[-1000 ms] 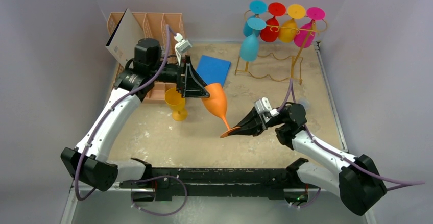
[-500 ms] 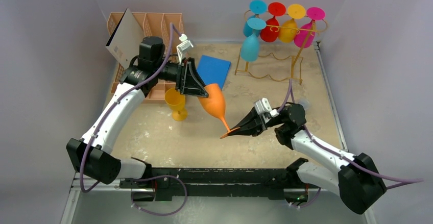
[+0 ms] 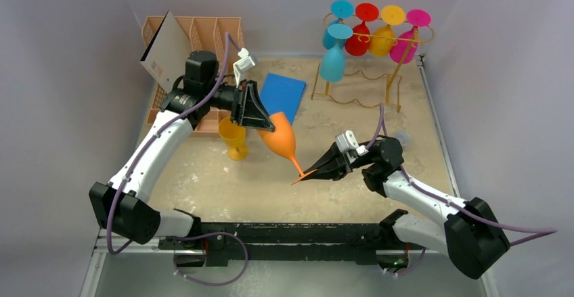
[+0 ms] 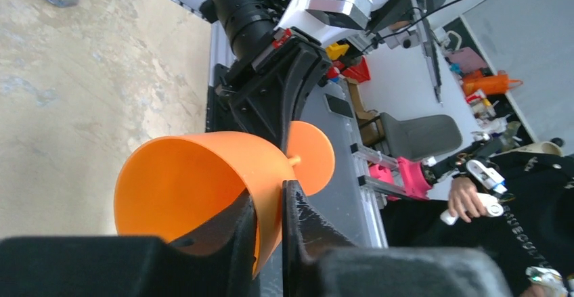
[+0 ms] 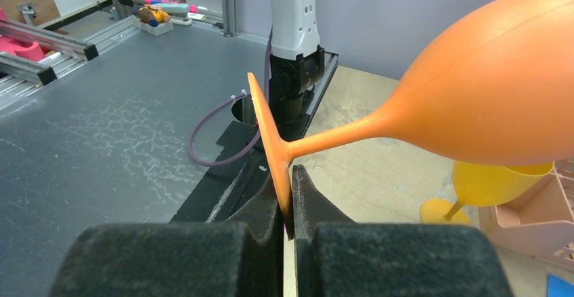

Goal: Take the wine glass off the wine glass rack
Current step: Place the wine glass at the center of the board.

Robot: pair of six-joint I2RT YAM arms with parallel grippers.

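Orange wine glass [image 3: 279, 138] hung well left-front of the wine glass rack [image 3: 396, 80]; left gripper [image 3: 265, 125] pinched its bowl rim, right gripper [image 3: 306, 176] clamped its foot.

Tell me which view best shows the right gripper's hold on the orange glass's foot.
Right wrist: the foot of the orange glass sits edge-on, pinched by the right gripper. Top external shows that contact only small; left wrist shows the bowl's rim in the left gripper, the foot behind.
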